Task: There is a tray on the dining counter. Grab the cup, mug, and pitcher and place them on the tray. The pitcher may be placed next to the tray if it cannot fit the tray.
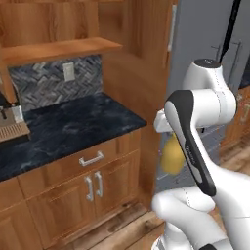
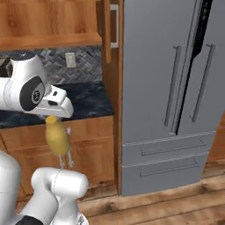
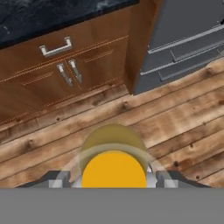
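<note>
gripper (image 3: 113,177): clamped on pitcher neck | pitcher (image 2: 57,138): smooth mustard-yellow, rounded body, hanging over plank wood floor (image 3: 175,118), near wooden cabinets (image 1: 93,188) | worktop (image 1: 68,127): black veined marble, left | fridge (image 2: 176,88): flat grey, right

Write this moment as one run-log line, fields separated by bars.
phase: carrying | claw: shut on pitcher | location: above wooden floor, in front of cabinet, beside fridge

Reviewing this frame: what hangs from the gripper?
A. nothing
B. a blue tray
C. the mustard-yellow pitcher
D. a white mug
C: the mustard-yellow pitcher hangs below the gripper, clear of the wooden floor in front of the cabinet doors; in the hand view it sits between the fingertips.
</note>
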### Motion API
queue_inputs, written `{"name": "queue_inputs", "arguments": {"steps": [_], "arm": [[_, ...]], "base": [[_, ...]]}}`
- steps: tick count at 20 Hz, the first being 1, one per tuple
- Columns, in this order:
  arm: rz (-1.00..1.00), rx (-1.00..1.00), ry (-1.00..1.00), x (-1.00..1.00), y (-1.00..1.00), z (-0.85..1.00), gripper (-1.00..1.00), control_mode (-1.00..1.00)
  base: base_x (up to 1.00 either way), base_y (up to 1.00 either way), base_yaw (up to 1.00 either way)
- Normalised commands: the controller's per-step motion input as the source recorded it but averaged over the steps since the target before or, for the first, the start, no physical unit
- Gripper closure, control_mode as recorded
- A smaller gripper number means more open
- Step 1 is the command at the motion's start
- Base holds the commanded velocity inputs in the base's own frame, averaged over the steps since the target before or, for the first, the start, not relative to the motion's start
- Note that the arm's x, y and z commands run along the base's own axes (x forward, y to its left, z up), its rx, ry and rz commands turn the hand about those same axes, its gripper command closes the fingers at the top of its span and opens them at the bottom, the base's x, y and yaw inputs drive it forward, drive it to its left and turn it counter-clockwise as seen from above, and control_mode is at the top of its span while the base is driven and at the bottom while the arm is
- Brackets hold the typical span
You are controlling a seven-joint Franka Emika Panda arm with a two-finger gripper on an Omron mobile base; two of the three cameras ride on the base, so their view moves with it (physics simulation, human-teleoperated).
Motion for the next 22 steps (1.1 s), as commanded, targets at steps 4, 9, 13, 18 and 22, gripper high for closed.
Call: {"name": "queue_inputs", "arguments": {"steps": [4, 9, 13, 18, 22], "arm": [[0.00, 0.00, 0.00, 0.00, 0.00, 0.00, 1.00, 1.00], [0.00, 0.00, 0.00, 0.00, 0.00, 0.00, 1.00, 1.00], [0.00, 0.00, 0.00, 0.00, 0.00, 0.00, 1.00, 1.00], [0.00, 0.00, 0.00, 0.00, 0.00, 0.00, 1.00, 1.00], [0.00, 0.00, 0.00, 0.00, 0.00, 0.00, 1.00, 1.00]], "base": [[-0.39, -0.13, -0.58], [-0.35, -0.14, -0.62], [-0.29, -0.08, -0.69], [-0.29, -0.14, -0.68], [-0.12, -0.24, -0.68]]}}
